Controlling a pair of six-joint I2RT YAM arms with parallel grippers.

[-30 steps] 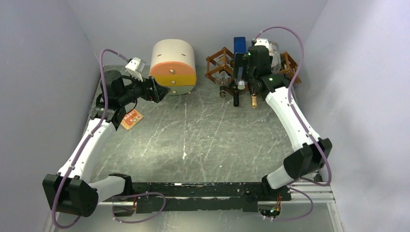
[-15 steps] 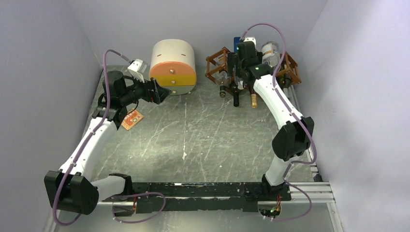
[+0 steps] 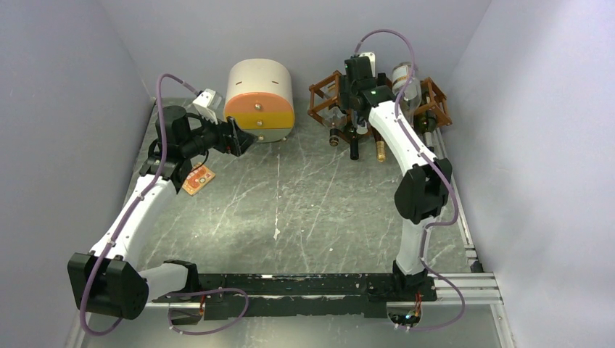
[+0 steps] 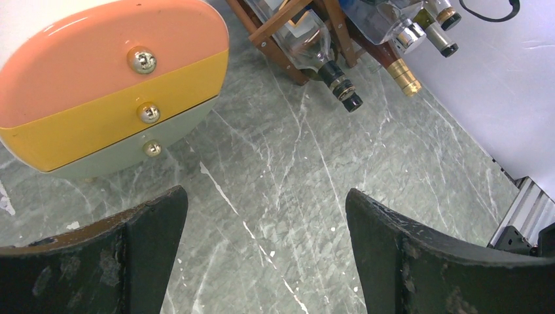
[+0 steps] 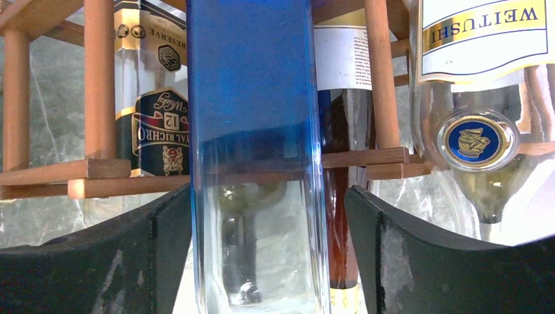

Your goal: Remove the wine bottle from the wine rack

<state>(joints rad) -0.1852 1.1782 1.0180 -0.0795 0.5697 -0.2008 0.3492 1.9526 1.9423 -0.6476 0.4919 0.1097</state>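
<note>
right gripper (image 5: 268, 203) is narrowing its spread fingers around the blue-and-clear glass wine bottle (image 5: 249, 98) in the reddish-brown wooden lattice rack (image 5: 98, 170); not pinching yet.

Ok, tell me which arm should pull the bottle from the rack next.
Right. The right gripper straddles the blue bottle at the wine rack, jaws open either side. The left gripper hangs open by the drawer box, apart from the rack.

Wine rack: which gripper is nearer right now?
Right. The right gripper is at the wine rack, straddling the blue-topped bottle with its jaws open. The left gripper hovers beside the drawer box, well left of the rack.
</note>
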